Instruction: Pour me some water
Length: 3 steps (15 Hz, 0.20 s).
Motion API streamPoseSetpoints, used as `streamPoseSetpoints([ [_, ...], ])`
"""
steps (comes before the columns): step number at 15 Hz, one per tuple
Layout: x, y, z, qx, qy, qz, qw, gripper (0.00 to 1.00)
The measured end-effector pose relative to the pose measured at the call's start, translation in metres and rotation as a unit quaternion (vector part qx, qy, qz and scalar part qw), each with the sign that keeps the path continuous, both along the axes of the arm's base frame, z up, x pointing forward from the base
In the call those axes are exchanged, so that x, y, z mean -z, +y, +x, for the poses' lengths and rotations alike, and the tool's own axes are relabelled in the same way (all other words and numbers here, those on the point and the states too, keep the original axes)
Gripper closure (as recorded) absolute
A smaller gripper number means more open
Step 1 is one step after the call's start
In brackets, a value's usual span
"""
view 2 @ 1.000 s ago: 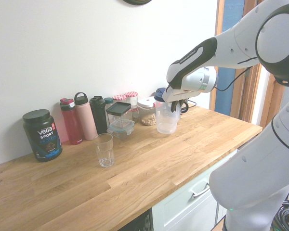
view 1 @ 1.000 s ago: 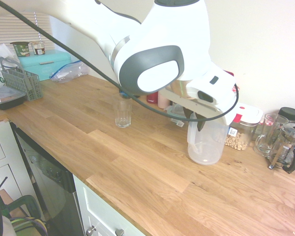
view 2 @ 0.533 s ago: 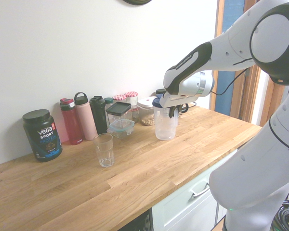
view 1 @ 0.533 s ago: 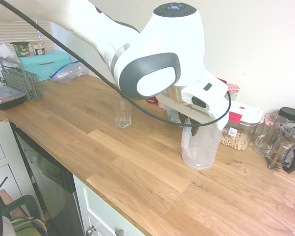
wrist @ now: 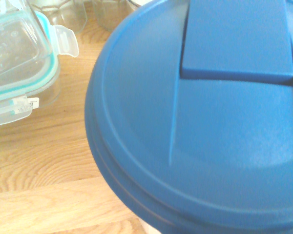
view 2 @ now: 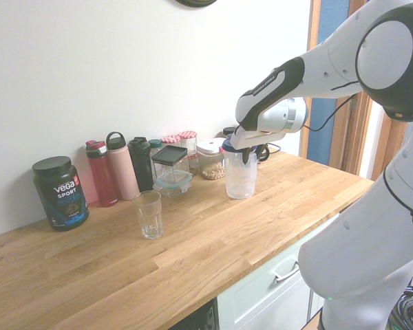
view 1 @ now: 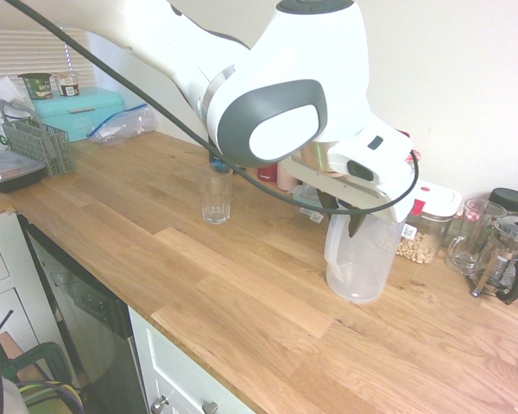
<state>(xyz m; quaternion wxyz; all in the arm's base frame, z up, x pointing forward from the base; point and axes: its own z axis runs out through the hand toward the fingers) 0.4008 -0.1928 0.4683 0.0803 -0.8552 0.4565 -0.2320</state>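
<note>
One pitcher (view 1: 357,259) stands upright on the wooden counter (view 1: 242,293), well apart from the empty glass (view 1: 216,194); we see almost no water through its wall. Our gripper (view 1: 341,210) sits at the blue lid (wrist: 205,122), but we cannot tell whether it grips. We judge a firm handle hold should come first, then a level carry to the glass.

A long counter (view 1: 242,293) of warm honey-coloured wooden planks runs along a plain cream-white wall (view 2: 124,69). Beneath it sit white cabinet fronts (view 1: 177,379) with small metal handles and a black appliance door (view 1: 86,328). At one end a window with pale slatted blinds (view 1: 17,52) lets in daylight; at the other stands a brown wooden door frame (view 2: 358,130).
</note>
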Motion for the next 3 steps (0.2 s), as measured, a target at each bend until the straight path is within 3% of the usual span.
streamPoseSetpoints([
  [1,-0.0031,0.0005,-0.0010,-0.005,0.010,0.000,1.000,0.00],
  [3,-0.0118,0.0026,-0.0091,-0.018,0.062,-0.011,0.998,0.00],
])
